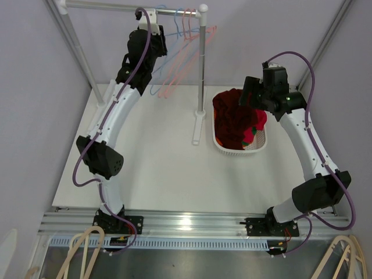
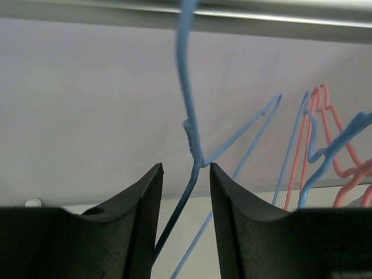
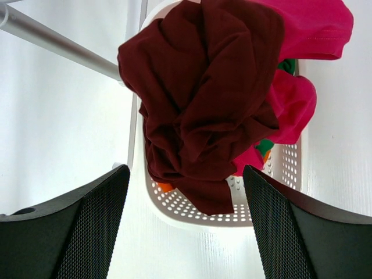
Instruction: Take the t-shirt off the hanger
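The dark red t-shirt (image 1: 232, 119) lies crumpled on top of the white basket (image 1: 232, 150); it also shows in the right wrist view (image 3: 203, 87). A bare blue hanger (image 1: 164, 70) hangs on the rail (image 1: 116, 7). My left gripper (image 1: 156, 51) is up at the rail, open, with its jaws on either side of the blue hanger's neck (image 2: 187, 104) and a gap on both sides of the wire. My right gripper (image 1: 247, 96) is open and empty, well above the back part of the basket.
Another blue hanger (image 2: 325, 151) and pink hangers (image 1: 186, 64) hang bare to the right on the rail. The rack's upright post (image 1: 201, 64) stands left of the basket. Bright pink (image 3: 308, 23), green and orange clothes lie under the t-shirt. Wooden hangers lie at the bottom corners.
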Available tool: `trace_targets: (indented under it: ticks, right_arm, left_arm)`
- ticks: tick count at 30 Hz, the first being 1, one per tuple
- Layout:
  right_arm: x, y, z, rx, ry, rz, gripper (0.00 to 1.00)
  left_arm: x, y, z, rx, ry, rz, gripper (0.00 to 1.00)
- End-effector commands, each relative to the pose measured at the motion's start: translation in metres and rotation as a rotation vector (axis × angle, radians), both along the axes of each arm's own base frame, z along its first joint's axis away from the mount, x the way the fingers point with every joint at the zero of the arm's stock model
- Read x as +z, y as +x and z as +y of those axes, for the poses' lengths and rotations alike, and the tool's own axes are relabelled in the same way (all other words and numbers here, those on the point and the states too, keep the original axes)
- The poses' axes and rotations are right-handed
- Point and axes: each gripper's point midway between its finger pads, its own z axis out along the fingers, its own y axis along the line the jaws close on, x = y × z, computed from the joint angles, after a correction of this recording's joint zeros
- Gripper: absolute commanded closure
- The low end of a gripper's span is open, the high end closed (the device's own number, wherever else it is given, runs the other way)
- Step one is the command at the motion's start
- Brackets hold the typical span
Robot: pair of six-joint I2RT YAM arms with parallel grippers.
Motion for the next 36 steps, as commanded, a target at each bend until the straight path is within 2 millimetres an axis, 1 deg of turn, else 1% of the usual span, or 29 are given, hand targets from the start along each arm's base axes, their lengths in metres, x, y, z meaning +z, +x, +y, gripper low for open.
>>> trace_targets:
  ticks: [1, 4, 6, 8, 9, 10, 11, 12, 13, 16, 17, 18, 19, 20, 21, 22, 23, 24, 25, 26, 27, 29, 30, 31, 32, 33, 34, 35, 36]
  right_arm:
    - [0.028, -0.006, 0.001, 0.014, 0.019, -0.084, 0.17]
    - [0.027, -0.007, 0.001, 0.017, 0.019, -0.084, 0.17]
    - [0.026, -0.007, 0.003, 0.024, 0.025, -0.081, 0.17]
    - [0.024, -0.007, 0.004, 0.026, 0.026, -0.079, 0.17]
    - [0.024, -0.007, 0.004, 0.027, 0.027, -0.079, 0.17]
    - [0.024, -0.007, 0.005, 0.03, 0.032, -0.078, 0.17]
    - [0.025, -0.008, 0.005, 0.03, 0.035, -0.081, 0.17]
    - [0.025, -0.008, 0.006, 0.035, 0.038, -0.081, 0.17]
    - [0.026, -0.008, 0.006, 0.034, 0.041, -0.084, 0.17]
    - [0.03, -0.011, 0.007, 0.04, 0.05, -0.093, 0.17]
    - [0.033, -0.013, 0.008, 0.044, 0.053, -0.098, 0.17]
    - [0.036, -0.012, 0.008, 0.047, 0.058, -0.11, 0.17]
    - [0.038, -0.014, 0.01, 0.062, 0.062, -0.113, 0.17]
    - [0.041, -0.016, 0.013, 0.077, 0.066, -0.125, 0.17]
    - [0.05, -0.018, 0.018, 0.104, 0.081, -0.154, 0.16]
    - [0.054, -0.021, 0.022, 0.122, 0.086, -0.167, 0.16]
    - [0.061, -0.021, 0.025, 0.13, 0.093, -0.191, 0.11]
    - [0.071, -0.025, 0.025, 0.133, 0.102, -0.225, 0.11]
    - [0.076, -0.027, 0.026, 0.138, 0.11, -0.243, 0.04]
    - [0.085, -0.029, 0.028, 0.148, 0.125, -0.277, 0.01]
    - [0.098, -0.035, 0.027, 0.15, 0.137, -0.313, 0.0]
    - [0.107, -0.04, 0.027, 0.157, 0.16, -0.35, 0.01]
    - [0.117, -0.048, 0.026, 0.157, 0.17, -0.382, 0.0]
    - [0.119, -0.051, 0.025, 0.157, 0.176, -0.39, 0.01]
    - [0.117, -0.054, 0.025, 0.161, 0.178, -0.391, 0.0]
    - [0.117, -0.057, 0.025, 0.162, 0.18, -0.392, 0.01]
    - [0.119, -0.062, 0.022, 0.155, 0.183, -0.397, 0.01]
    - [0.11, -0.064, 0.022, 0.15, 0.178, -0.371, 0.01]
    - [0.106, -0.065, 0.021, 0.147, 0.174, -0.361, 0.01]
  left_arm:
    - [0.061, -0.027, 0.008, 0.008, -0.03, -0.126, 0.57]
    - [0.068, -0.034, 0.013, 0.025, -0.027, -0.139, 0.51]
    - [0.073, -0.043, 0.019, 0.033, -0.027, -0.149, 0.51]
    - [0.084, -0.052, 0.023, 0.035, -0.038, -0.179, 0.51]
    - [0.077, -0.053, 0.023, 0.034, -0.029, -0.165, 0.5]
    - [0.089, -0.063, 0.028, 0.036, -0.039, -0.19, 0.5]
    - [0.095, -0.068, 0.03, 0.038, -0.045, -0.207, 0.49]
    - [0.09, -0.069, 0.031, 0.04, -0.038, -0.198, 0.47]
    - [0.099, -0.078, 0.035, 0.044, -0.045, -0.217, 0.46]
    - [0.105, -0.089, 0.04, 0.045, -0.046, -0.219, 0.44]
    - [0.112, -0.098, 0.044, 0.049, -0.052, -0.231, 0.44]
    - [0.107, -0.1, 0.044, 0.045, -0.055, -0.213, 0.43]
    - [0.109, -0.106, 0.046, 0.041, -0.063, -0.215, 0.43]
    - [0.12, -0.12, 0.05, 0.031, -0.079, -0.233, 0.4]
    - [0.109, -0.124, 0.048, 0.02, -0.088, -0.202, 0.36]
    - [0.113, -0.132, 0.05, 0.012, -0.102, -0.203, 0.29]
    - [0.103, -0.136, 0.05, 0.003, -0.102, -0.175, 0.13]
    - [0.111, -0.153, 0.054, -0.006, -0.145, -0.181, 0.04]
    - [0.107, -0.163, 0.056, -0.015, -0.152, -0.153, 0.0]
    - [0.099, -0.171, 0.055, -0.029, -0.177, -0.125, 0.01]
    - [0.11, -0.193, 0.065, -0.023, -0.205, -0.14, 0.0]
    - [0.077, -0.207, 0.068, -0.019, -0.213, -0.054, 0.01]
    - [0.09, -0.237, 0.077, -0.036, -0.24, -0.098, 0.0]
    - [0.093, -0.25, 0.081, -0.05, -0.256, -0.116, 0.01]
    - [0.06, -0.249, 0.077, -0.059, -0.241, -0.058, 0.0]
    - [0.061, -0.263, 0.077, -0.089, -0.252, -0.074, 0.01]
    - [0.072, -0.288, 0.086, -0.106, -0.278, -0.121, 0.0]
    - [0.045, -0.29, 0.084, -0.11, -0.283, -0.065, 0.01]
    - [0.041, -0.297, 0.084, -0.12, -0.293, -0.058, 0.0]
